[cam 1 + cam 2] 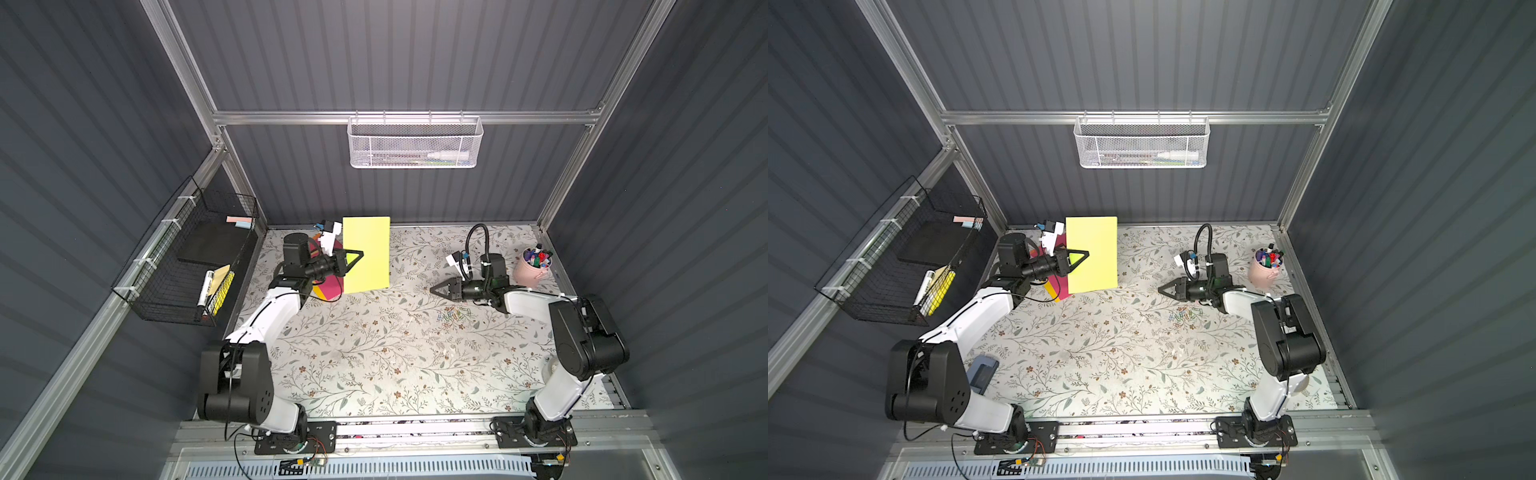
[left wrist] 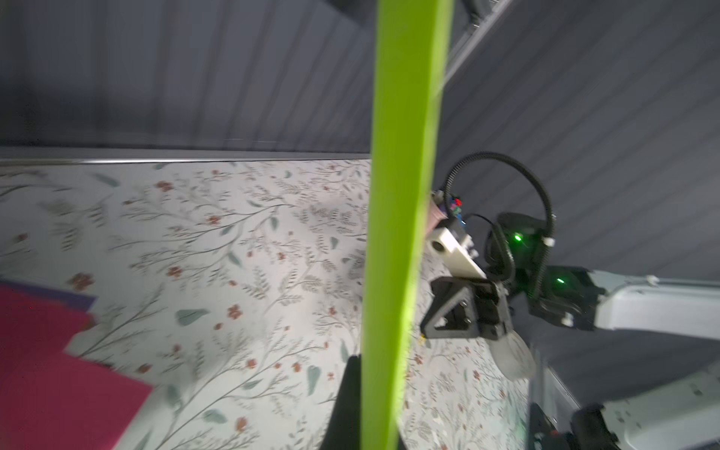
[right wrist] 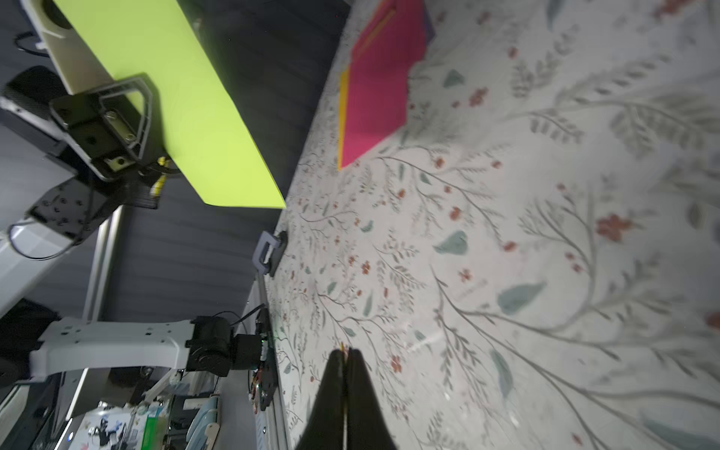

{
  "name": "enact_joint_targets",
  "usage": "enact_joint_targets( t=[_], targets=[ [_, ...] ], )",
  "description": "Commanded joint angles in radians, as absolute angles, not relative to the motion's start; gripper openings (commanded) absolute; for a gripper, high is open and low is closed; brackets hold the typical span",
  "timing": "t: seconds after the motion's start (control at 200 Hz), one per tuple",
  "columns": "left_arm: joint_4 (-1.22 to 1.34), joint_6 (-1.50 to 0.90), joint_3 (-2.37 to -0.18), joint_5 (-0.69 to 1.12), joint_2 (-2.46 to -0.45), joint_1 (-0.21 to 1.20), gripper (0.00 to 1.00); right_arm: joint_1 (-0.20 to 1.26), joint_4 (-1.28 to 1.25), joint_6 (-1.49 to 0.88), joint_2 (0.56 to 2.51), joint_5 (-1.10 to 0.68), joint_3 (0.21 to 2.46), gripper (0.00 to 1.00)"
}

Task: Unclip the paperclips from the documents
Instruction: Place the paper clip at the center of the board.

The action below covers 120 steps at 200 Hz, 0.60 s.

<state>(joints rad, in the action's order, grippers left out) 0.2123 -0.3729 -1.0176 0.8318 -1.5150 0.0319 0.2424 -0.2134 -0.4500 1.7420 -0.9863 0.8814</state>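
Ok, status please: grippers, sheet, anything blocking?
Left gripper shut on lime sheet, raised. Right gripper shut on yellow paperclip. Loose clip pile nearby, nothing blocking.

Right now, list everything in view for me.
lime-green sheet: one, held above the table, back left
sheet stack: one, magenta on top, flat on the table, back left
paperclips: loose pile, mixed colours, right of centre
cup: one, pink, holds markers, back right
mesh basket: one, white, back wall
wire basket: one, black, left wall
left arm: jaws shut on the lime-green sheet
right arm: jaws shut, near the paperclips
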Motion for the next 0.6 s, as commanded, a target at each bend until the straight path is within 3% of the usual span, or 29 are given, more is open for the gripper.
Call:
enact_joint_targets(
  t=[0.0,0.23,0.42,0.595],
  targets=[
    [0.282,-0.444,-1.015,0.743,-1.598,-0.008,0.0,0.247,0.114,-0.32,1.715,-0.809,0.876,0.06],
    [0.318,-0.487,-1.102,0.678,-1.808,-0.073,0.0,0.253,0.381,-0.241,1.747,-0.635,0.96,0.12],
    [0.279,-0.488,-1.14,0.556,-1.856,-0.08,0.0,0.284,0.501,-0.205,1.722,-0.499,1.006,0.39],
    [0.215,-0.483,-1.166,0.457,-1.866,-0.086,0.21,0.307,0.549,-0.192,1.728,-0.417,1.028,0.49]
  ],
)
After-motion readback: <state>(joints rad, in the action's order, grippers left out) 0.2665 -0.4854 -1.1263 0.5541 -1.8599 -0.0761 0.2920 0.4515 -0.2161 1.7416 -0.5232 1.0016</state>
